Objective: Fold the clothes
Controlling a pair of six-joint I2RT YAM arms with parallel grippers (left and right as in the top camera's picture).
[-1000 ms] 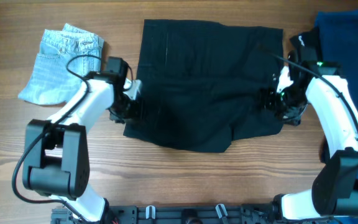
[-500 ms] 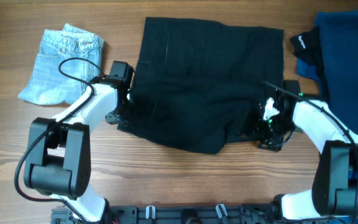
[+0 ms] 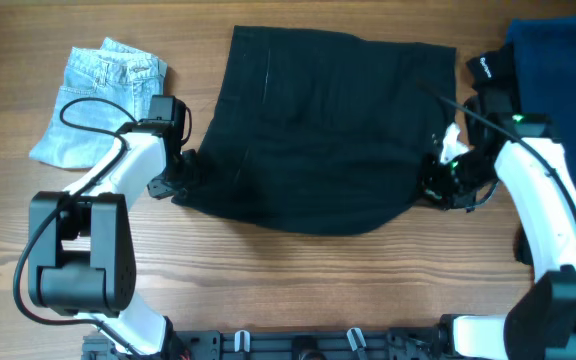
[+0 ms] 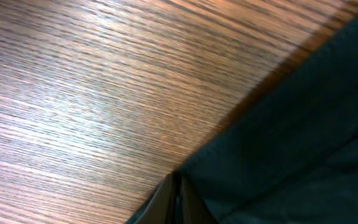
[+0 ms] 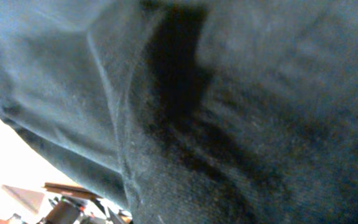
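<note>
A black garment (image 3: 328, 130) lies spread over the middle of the wooden table (image 3: 298, 290). My left gripper (image 3: 183, 182) sits at its lower left corner. In the left wrist view my fingertips (image 4: 178, 202) are pressed together at the edge of the dark cloth (image 4: 303, 124), which they pinch. My right gripper (image 3: 436, 188) is at the garment's lower right corner. Black fabric (image 5: 229, 93) fills the right wrist view and hides the fingers. The lower hem hangs in a smooth curve between the two grippers.
Folded light-blue denim (image 3: 98, 105) lies at the far left, close behind my left arm. A pile of dark blue clothes (image 3: 558, 70) and a black item with a white logo (image 3: 488, 68) sit at the far right.
Both grippers have shut on the garment's lower corners. The left moved left and the right moved slightly toward me, drawing the rumpled lower hem out into a smooth curve.
</note>
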